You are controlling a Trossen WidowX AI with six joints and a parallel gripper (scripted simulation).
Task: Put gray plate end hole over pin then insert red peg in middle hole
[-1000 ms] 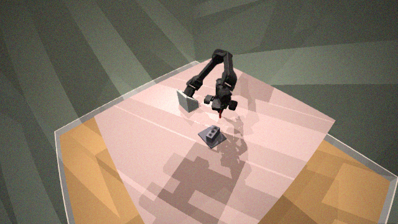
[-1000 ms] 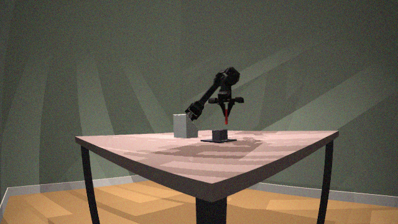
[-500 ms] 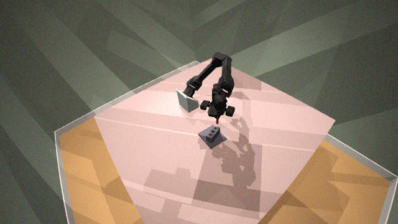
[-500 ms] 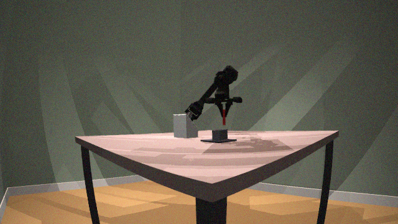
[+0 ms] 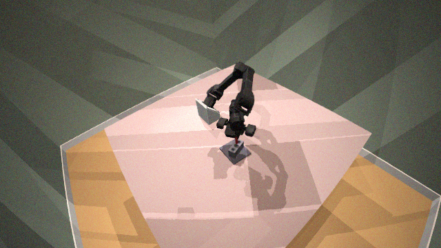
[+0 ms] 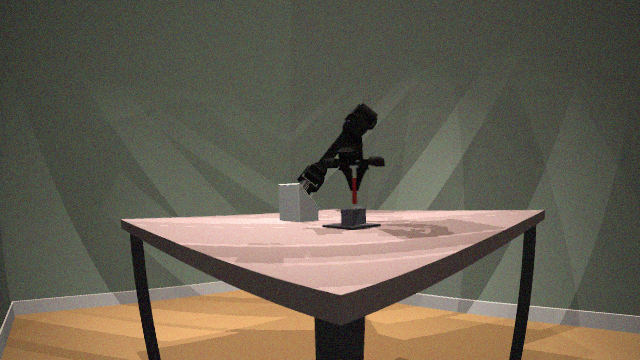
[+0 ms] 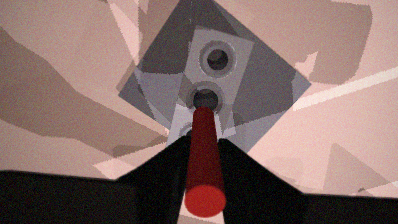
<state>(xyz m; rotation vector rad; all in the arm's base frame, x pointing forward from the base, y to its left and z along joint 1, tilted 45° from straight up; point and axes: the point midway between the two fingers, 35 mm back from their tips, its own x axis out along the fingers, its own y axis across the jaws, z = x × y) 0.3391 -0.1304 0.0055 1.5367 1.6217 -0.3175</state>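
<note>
The gray plate (image 5: pixel 233 154) (image 6: pixel 353 218) (image 7: pixel 234 80) lies on the dark square base (image 5: pixel 244 155) (image 6: pixel 332 226) (image 7: pixel 275 85) and looks flat. Its holes face up; I cannot tell clearly which end hole holds the pin. My gripper (image 5: pixel 236 136) (image 6: pixel 354 186) (image 7: pixel 204 145) is shut on the red peg (image 5: pixel 236 140) (image 6: pixel 354 196) (image 7: pixel 204 155) and holds it upright above the plate. The peg's lower end is just above the plate's top in the exterior view. In the wrist view it overlaps the near edge of the middle hole. The near end hole is partly hidden by peg and fingers.
A light gray wedge-shaped block (image 5: pixel 204 113) (image 6: pixel 290 202) stands at the arm's foot, left of the gripper in the top and exterior views. The pink table top (image 5: pixel 179 179) (image 6: pixel 300 260) carries the base, and shadows of the arm fall across it.
</note>
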